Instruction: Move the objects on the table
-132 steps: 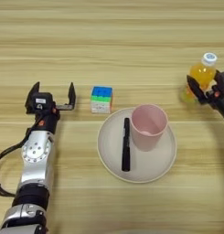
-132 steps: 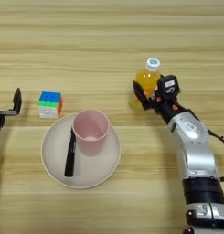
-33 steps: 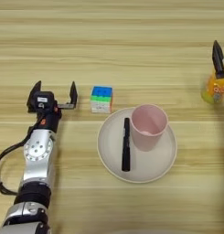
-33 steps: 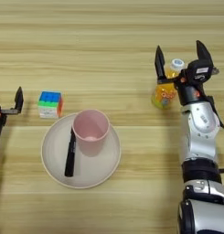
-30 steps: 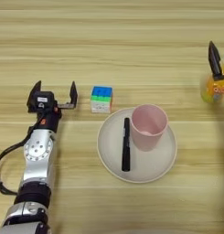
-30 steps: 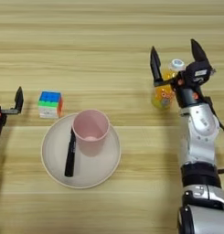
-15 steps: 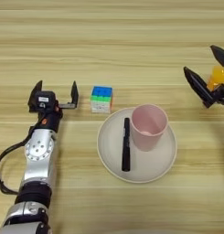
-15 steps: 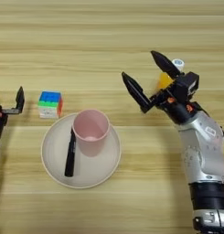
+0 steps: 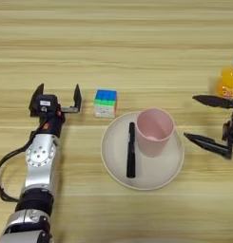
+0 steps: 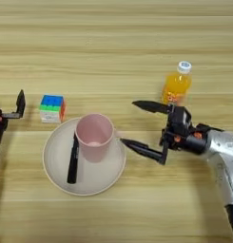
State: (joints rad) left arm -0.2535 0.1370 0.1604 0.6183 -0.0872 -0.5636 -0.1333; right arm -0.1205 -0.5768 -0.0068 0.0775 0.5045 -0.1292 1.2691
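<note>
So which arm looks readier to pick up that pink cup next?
Probably the right. The right gripper is open, pointing at the pink cup on the plate from just beside it. The left gripper sits further off, beyond the puzzle cube.

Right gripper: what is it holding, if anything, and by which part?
Nothing. The right gripper is open, its fingers spread beside the pink cup; the juice bottle stands free behind.

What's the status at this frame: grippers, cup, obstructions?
Right gripper open, pointing at cup. Left gripper open, parked left of cube. Cup on plate beside pen. Nothing between.
</note>
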